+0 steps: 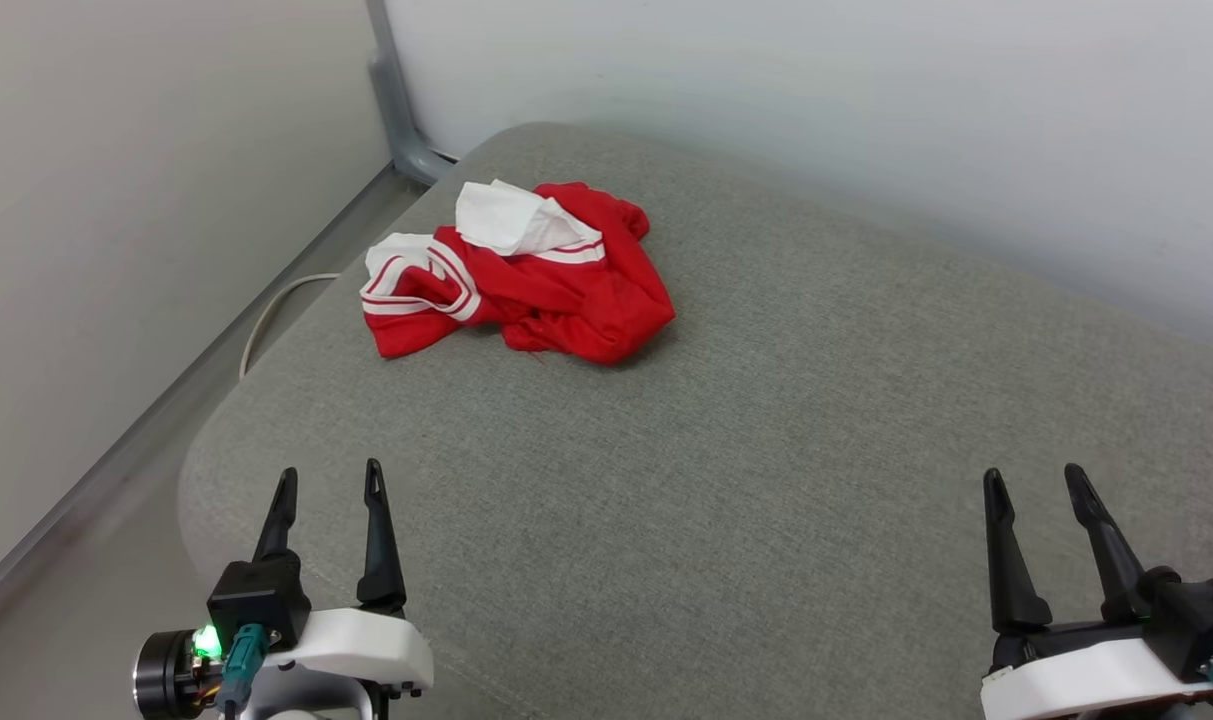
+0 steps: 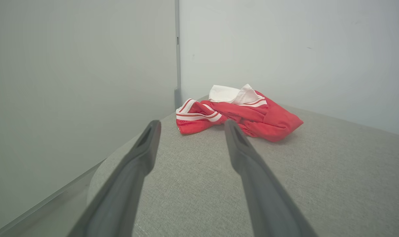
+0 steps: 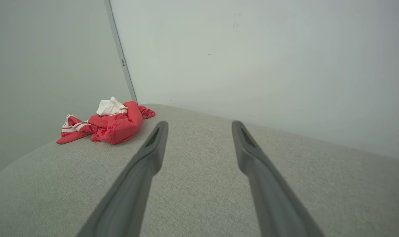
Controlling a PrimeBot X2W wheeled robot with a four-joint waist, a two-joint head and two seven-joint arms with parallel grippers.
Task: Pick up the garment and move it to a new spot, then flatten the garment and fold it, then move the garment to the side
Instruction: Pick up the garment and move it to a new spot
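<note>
At the far left, a pale floor (image 1: 56,330) runs beside a smooth grey skirting strip (image 1: 166,400), and a thin white cable (image 1: 266,315) curves out from under the left edge of the wide, round-cornered cushion of grey woven fabric (image 1: 766,450). At the near left corner of that cushion hovers the left gripper (image 1: 330,468), its two long dark fingers spread wide with nothing between them. A small green light (image 1: 206,640) glows on the black wrist block below it. Farther in, near the far left corner of the cushion, lies the garment (image 1: 566,290), a red jersey-style T-shirt bunched into a crumpled heap. One white short sleeve (image 1: 506,215) is folded on top, and a band of red-and-white stripe trim (image 1: 416,280) loops out on the side nearest the cushion's left edge. Its lettering is hidden in the folds. The heap rests flat on the fabric, well apart from both grippers, and in the left wrist view it sits beyond the fingertips. Behind it, a grey metal post (image 1: 396,110) rises where two pale walls meet. The middle of the cushion is bare cloth. At the near right edge hangs the right gripper (image 1: 1031,470), its jaws equally wide and holding nothing, above a white forearm shell (image 1: 1076,680).
</note>
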